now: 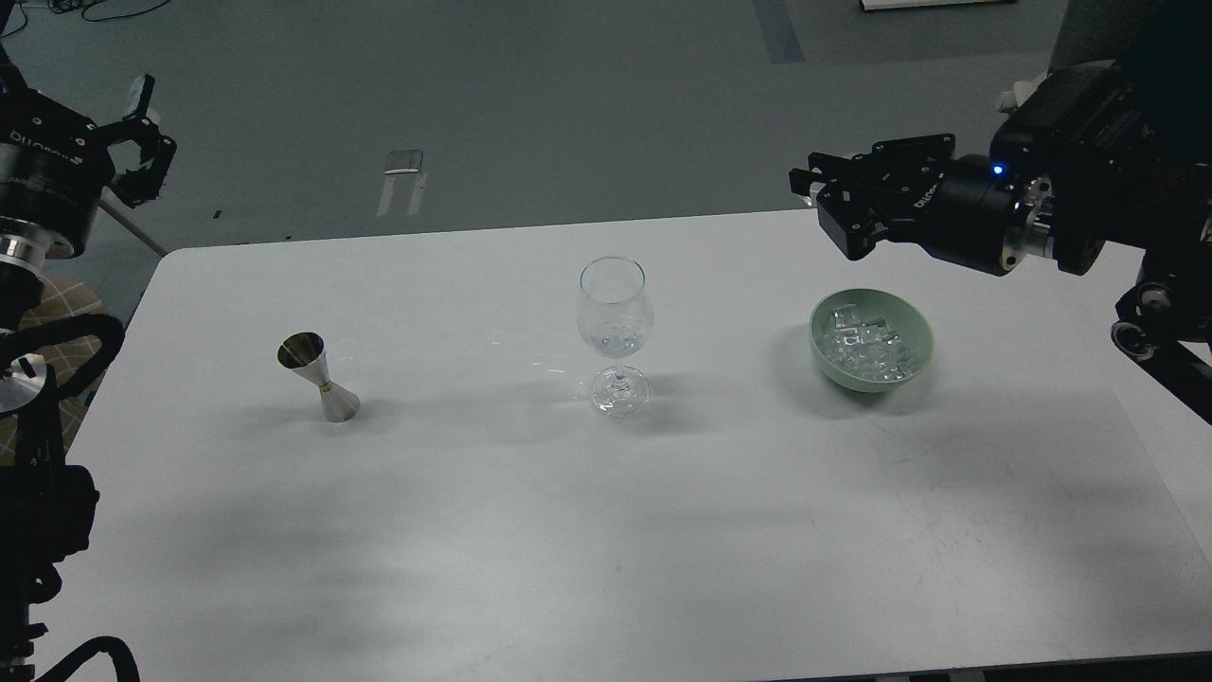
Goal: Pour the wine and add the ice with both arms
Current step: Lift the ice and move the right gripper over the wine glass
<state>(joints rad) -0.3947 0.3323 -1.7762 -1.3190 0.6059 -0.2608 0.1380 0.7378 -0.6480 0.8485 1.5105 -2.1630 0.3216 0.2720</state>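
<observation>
1. Filling most of the head view, a white table [530, 530] carries three things in a loose row, well apart from one another, with grey floor [530, 95] beyond its far edge.
2. Reaching in from the right edge, the right arm [1089, 189] hangs above the table's far right corner, a small blue light lit on its wrist. Its right claw [833, 204] points left, held above and just behind the bowl, holding a clear ice cube between the nearly closed tips of its black prongs.
3. Rising at the left edge, the left arm [43, 189] stays off the table's side. Its left claw [142, 156] is held over the floor, well apart from the jigger; its curved prongs stand apart and hold nothing.
4. Toward the right sits a pale green bowl [914, 365], upright on the table.
5. Near the middle stands a clear wine glass [615, 332], upright on its stem and foot, with a little glint low in its cup; whether that is liquid I cannot tell.
6. On the left stands a steel jigger [320, 377], upright, its wider mouth tipped slightly toward the left.
7. Inside the bowl lies the rest of the ice [866, 341], a heap of small clear glossy cubes, all within the rim.
</observation>
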